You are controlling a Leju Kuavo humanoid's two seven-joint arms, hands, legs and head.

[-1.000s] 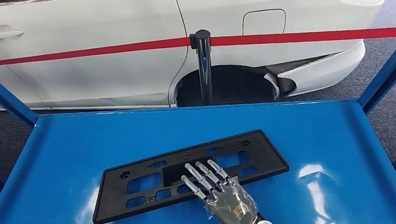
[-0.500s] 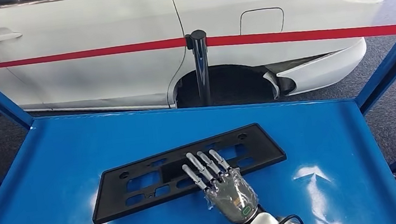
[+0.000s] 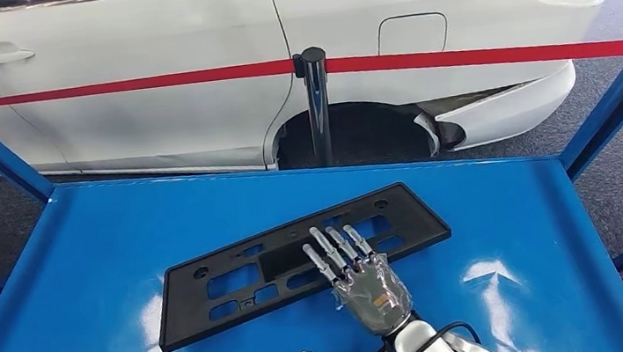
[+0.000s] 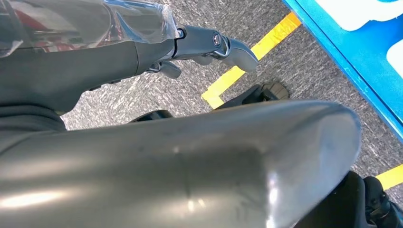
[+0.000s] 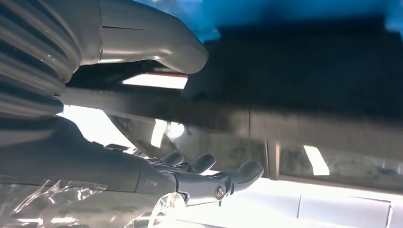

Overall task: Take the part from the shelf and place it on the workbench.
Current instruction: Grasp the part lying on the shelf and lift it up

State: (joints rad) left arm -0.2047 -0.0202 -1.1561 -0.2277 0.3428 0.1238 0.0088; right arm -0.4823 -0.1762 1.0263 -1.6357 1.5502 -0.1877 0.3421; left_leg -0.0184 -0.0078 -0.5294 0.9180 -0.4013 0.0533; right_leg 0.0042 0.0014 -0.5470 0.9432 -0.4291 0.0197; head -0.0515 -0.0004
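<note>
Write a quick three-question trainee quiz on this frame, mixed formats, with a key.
1. True or false: the black plastic part has already left the blue shelf.
2. Multiple choice: where is the right hand? A) hanging beside the shelf; B) reaching over the part's near long edge, fingers extended on top; C) touching the white car.
3. Fill in: the left hand is seen above grey carpet with a ____ floor line.

Key: 1 false, the part is still on the shelf. 2 B. 3 yellow.
</note>
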